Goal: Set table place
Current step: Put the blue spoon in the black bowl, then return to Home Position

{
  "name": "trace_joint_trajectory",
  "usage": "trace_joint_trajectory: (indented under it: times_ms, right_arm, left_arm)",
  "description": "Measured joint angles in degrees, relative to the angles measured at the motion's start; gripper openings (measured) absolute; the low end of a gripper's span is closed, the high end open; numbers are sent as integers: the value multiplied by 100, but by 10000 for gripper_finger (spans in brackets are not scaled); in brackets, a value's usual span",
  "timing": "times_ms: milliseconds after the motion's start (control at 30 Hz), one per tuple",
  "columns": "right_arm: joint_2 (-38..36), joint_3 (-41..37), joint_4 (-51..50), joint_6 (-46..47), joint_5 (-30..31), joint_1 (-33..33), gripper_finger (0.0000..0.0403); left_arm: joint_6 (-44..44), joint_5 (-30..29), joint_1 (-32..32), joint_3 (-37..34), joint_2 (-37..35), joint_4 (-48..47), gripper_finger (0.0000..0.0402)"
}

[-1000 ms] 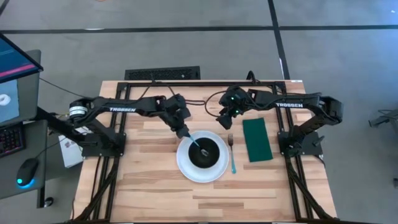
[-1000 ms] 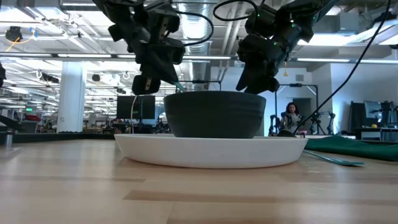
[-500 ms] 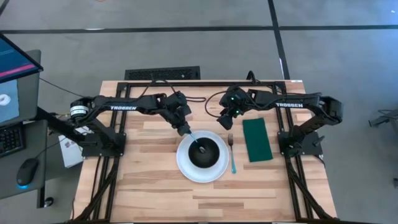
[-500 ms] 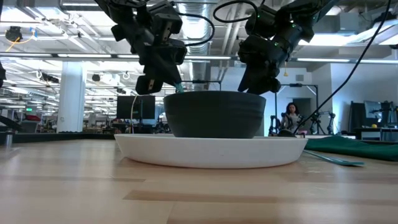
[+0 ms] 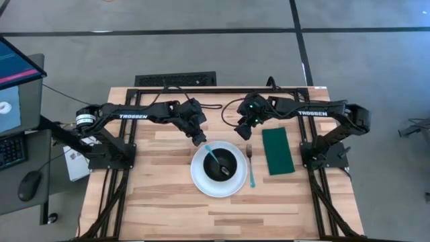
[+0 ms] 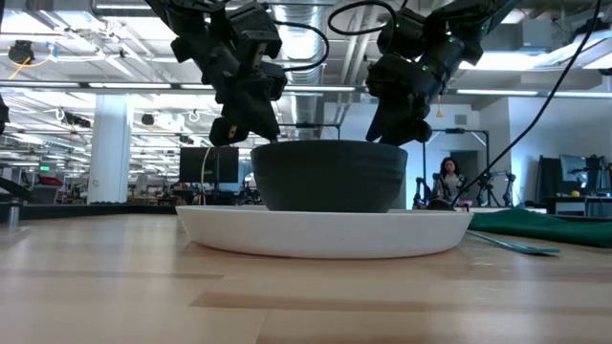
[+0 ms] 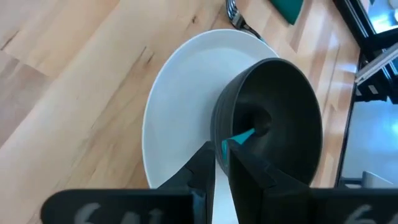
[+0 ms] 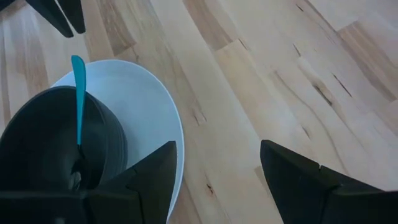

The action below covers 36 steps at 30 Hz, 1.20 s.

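A round white plate (image 5: pixel 199 181) lies mid-table with the small black bowl (image 5: pixel 232 157) standing on it. The blue-handled spoon (image 5: pixel 213 156) has its scoop end inside the bowl, and its handle (image 8: pixel 78 87) leans on the bowl's far-left rim. The fork (image 5: pixel 251 168) lies on the table just right of the plate, and the dark green napkin (image 5: pixel 277 152) lies flat to the fork's right. My left gripper (image 5: pixel 200 140) hovers by the plate's far-left rim, a little apart from the handle's tip, fingers narrowly open (image 7: pixel 221 149). My right gripper (image 5: pixel 240 132) hangs partly open (image 8: pixel 217 144) above bare wood beyond the plate.
Black frame rails (image 5: pixel 144 107) and both arm bases stand on the table's left and right sides. Bare planks (image 5: pixel 222 215) stretch along the near edge. A monitor and a mouse sit off the table's left side. A person (image 6: pixel 445 180) sits far off in the room.
My left gripper has let go of the spoon's handle and drawn back a little toward the table's far side. The spoon has stayed in the bowl, its handle now resting on the rim. My right arm has kept still.
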Motion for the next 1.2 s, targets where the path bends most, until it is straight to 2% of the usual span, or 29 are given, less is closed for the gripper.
trace_joint_trajectory:
  times_ms: [233, 467, 600, 800, 900, 1033, 1100, 1200]
  right_arm:
    - [0, 0, 1, 7, 1, 0, 256]
    - [0, 0, 19, -131, 155, -1, 256]
    - [-292, 0, 268, -389, 281, -102, 256]
    - [-1179, 3, 303, -879, 323, -295, 256]
    - [-1754, 0, 285, -894, 916, -264, 256]
    - [-2681, -308, 315, -863, 2046, 65, 256]
    - [-3172, -598, 334, -812, 2315, 278, 256]
    - [-3896, -1159, 627, -804, 2375, 580, 256]
  left_arm:
    - [259, 152, 40, -1, 0, 27, 39]
    - [927, 107, 231, -7, -158, 366, 93]
    - [1387, -910, 383, -7, -570, 363, 116]
    - [2331, -2496, 344, -80, -1852, 426, 130]
    - [2541, -3272, 231, -445, -2656, 593, 131]
    - [2592, -3696, 136, -1390, -3823, 1124, 131]
    - [2590, -3768, 131, -1882, -4368, 1449, 131]
    - [2607, -3988, 136, -2483, -5091, 1543, 131]
